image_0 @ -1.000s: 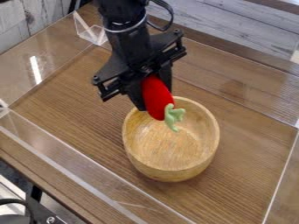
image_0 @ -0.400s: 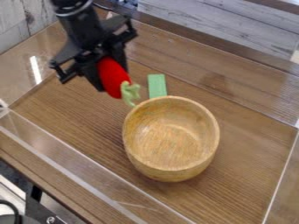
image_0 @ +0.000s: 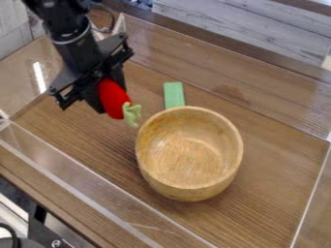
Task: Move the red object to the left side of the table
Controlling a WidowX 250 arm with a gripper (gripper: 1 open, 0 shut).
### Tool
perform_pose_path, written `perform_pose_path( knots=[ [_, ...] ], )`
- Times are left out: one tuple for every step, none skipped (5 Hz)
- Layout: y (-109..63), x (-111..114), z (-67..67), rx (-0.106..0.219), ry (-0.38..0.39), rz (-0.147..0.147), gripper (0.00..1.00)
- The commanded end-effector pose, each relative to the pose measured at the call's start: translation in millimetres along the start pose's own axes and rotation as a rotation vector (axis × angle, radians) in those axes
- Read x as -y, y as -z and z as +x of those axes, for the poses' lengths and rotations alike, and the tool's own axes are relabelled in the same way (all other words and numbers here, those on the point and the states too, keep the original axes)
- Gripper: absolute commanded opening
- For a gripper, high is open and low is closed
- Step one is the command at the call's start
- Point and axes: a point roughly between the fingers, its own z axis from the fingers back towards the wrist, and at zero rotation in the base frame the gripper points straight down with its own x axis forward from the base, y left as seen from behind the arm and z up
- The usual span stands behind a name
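- Fingers (image_0: 108,94) of the black robot arm are clenched on the small red oval toy vegetable (image_0: 114,97), its light green stem end pointing down and right.
- It hangs above the brown wood-grain tabletop (image_0: 258,102), just left of the round light wooden bowl (image_0: 191,151).
- Flat green rectangular block (image_0: 173,94) lies beside the bowl's far rim.
- Low clear acrylic walls (image_0: 77,194) border the tabletop.

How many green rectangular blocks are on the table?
1. The green block lies flat on the table, beside the wooden bowl's far rim. Nothing else like it shows, though the arm might hide some.
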Motion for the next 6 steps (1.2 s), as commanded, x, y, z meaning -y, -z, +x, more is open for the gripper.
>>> perform_pose_path(
  knots=[
    [16.7, 1, 14.3, 0.036, -0.015, -0.013, 0.00],
    [36.5, 0, 22.8, 0.056, -0.033, -0.014, 0.00],
    [42.8, 1, 35.6, 0.070, -0.048, -0.017, 0.00],
    [48.0, 2, 46.1, 0.077, -0.052, -0.024, 0.00],
    [54.5, 3, 57.5, 0.088, -0.052, -0.028, 0.00],
    [57.0, 2, 61.7, 0.101, -0.048, -0.029, 0.00]
  ],
)
